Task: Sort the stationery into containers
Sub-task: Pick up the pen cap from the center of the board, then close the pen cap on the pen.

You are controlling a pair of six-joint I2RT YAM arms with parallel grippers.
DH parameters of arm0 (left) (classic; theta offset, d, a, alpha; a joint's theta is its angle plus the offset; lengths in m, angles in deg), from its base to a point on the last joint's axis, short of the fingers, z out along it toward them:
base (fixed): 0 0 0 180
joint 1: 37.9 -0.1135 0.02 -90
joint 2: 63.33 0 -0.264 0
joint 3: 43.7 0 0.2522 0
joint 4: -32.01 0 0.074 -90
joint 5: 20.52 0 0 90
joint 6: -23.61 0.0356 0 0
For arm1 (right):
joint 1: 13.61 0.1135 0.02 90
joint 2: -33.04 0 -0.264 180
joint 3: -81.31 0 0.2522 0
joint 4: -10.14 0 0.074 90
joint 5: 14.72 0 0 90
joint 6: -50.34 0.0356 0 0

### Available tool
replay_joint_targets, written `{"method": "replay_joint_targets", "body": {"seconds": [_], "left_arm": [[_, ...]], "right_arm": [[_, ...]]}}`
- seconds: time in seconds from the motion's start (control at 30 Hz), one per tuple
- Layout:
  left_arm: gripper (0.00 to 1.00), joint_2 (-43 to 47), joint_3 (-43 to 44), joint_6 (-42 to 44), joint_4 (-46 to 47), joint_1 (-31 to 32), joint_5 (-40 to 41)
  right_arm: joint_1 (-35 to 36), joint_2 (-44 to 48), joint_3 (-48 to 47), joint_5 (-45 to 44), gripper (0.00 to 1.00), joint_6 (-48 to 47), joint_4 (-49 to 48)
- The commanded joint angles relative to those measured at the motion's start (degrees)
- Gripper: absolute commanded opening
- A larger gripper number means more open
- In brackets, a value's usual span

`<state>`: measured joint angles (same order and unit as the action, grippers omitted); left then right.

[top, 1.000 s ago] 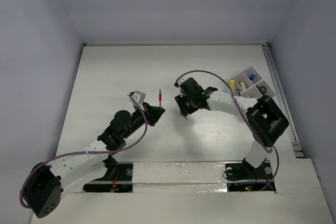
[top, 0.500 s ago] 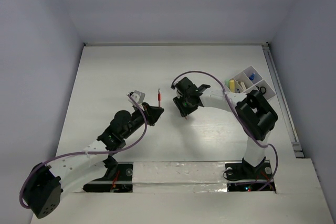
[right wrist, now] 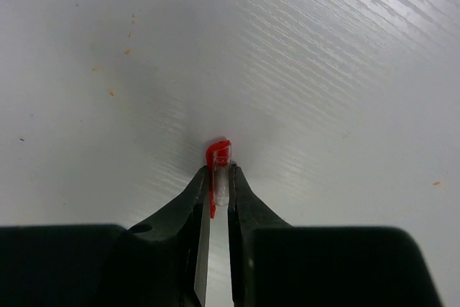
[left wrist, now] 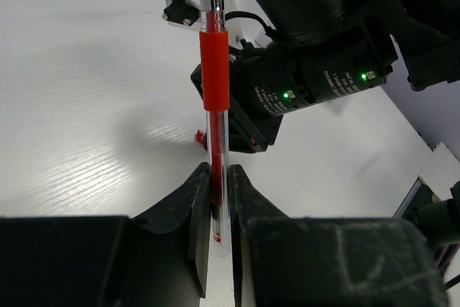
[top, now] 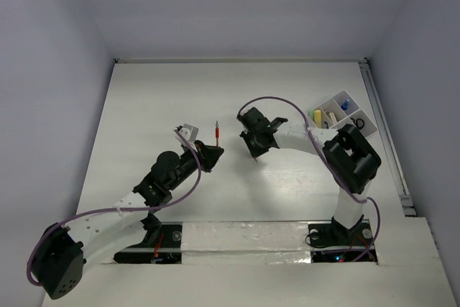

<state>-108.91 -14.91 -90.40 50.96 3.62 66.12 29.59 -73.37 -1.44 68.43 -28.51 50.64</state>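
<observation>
My left gripper point(top: 210, 152) is shut on a red pen point(top: 217, 131) with a clear barrel, a red grip and a bare metal tip. It holds the pen upright, off the table. In the left wrist view the pen point(left wrist: 214, 70) rises from between the fingertips of the left gripper point(left wrist: 219, 175). My right gripper point(top: 256, 153) points down at the table just right of the pen. It is shut on a small clear pen cap with a red clip point(right wrist: 221, 160), pinched at the tips of the right gripper point(right wrist: 220, 175). The white organiser tray point(top: 353, 115) is at the far right.
The tray holds a yellow marker point(top: 318, 116), a blue-white pen point(top: 345, 105), a mint green eraser point(top: 311, 114) and black scissors point(top: 359, 125). The right arm's wrist point(left wrist: 309, 70) fills the space just behind the held pen. A rail point(top: 384, 134) runs along the table's right edge.
The right arm's elbow has swung left and the right gripper has shifted slightly near the pen. The left arm and the pen have barely moved.
</observation>
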Motion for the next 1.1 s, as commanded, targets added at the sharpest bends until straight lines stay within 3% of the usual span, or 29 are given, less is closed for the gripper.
{"method": "replay_joint_targets", "body": {"seconds": [0.0, 0.17, 0.3, 0.43, 0.6, 0.7, 1.07], "left_arm": [[0.0, -0.2, 2.2, 0.8, 2.0, -0.1, 0.1], [0.0, -1.8, 2.3, 0.5, 3.1, -0.1, -1.5], [0.0, -3.1, 2.1, 0.0, 4.8, -0.1, -3.8], [0.0, -5.4, 2.2, -0.6, 7.0, -0.1, -7.9], [0.0, -7.1, 2.5, -1.0, 8.2, -0.1, -9.1], [0.0, -6.7, 2.2, -1.0, 8.0, -0.1, -7.9], [0.0, -4.2, 1.9, -0.5, 6.4, -0.1, -5.5]], "right_arm": [[0.3, 3.1, 2.8, -2.9, 0.0, 3.6, -3.2], [0.3, 14.5, 5.6, -2.8, 0.0, 8.4, -12.1], [0.3, 21.5, 9.1, -1.8, 0.0, 14.7, -28.5], [0.8, 25.4, 12.4, -2.5, 0.0, 20.7, -41.8], [4.0, 27.0, 14.5, -5.7, 0.0, 21.9, -54.4], [6.5, 26.7, 15.4, -5.8, 0.0, 21.7, -58.5], [9.6, 24.9, 16.6, -5.3, 0.0, 22.1, -60.0]]}}
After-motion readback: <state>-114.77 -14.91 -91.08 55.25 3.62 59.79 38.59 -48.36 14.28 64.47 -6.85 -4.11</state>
